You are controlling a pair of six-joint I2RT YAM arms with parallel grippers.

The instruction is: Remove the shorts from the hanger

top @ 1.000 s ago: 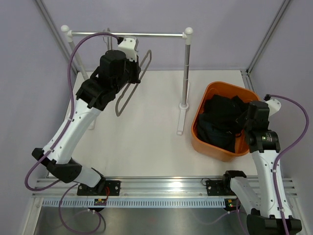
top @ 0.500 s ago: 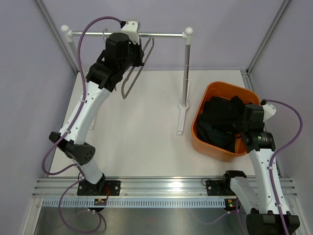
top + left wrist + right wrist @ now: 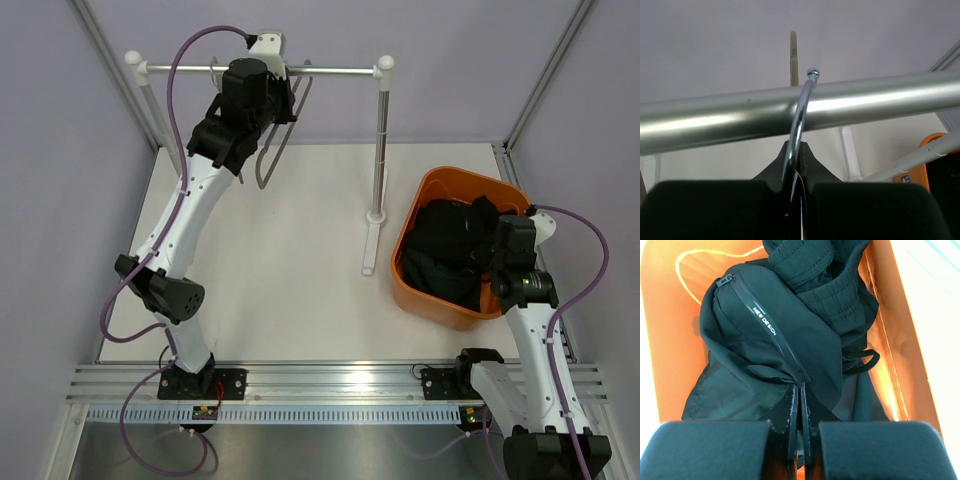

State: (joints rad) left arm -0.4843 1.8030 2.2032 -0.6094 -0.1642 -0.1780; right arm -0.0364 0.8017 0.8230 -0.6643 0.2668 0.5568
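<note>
The rail [image 3: 330, 70] stands at the back of the white worktop [image 3: 300, 270]. A grey wire hanger [image 3: 801, 107] has its hook over the top of the rail, near the rail's middle. No clothes are on it. The left gripper [image 3: 795, 155] is right under the rail. It is squeezed tight on the wire of the hook.

An orange basket [image 3: 440, 305] sits on the worktop just to the right of the rail's right post. The shorts [image 3: 450, 250] are inside it, all bunched up in a dark heap. They fill most of the basket. One pair shows a black zip with small white letters [image 3: 765, 320] beside it. A stretchy ribbed waistband and a black cord [image 3: 860, 362] show too.

The right gripper [image 3: 799, 400] is over the basket, on the side far from the rail. It points down at the heap. Its two fingers are almost pressed together, with only a thin crack between them. The tips are right at the cloth. I cannot tell if any cloth is pinched.
</note>
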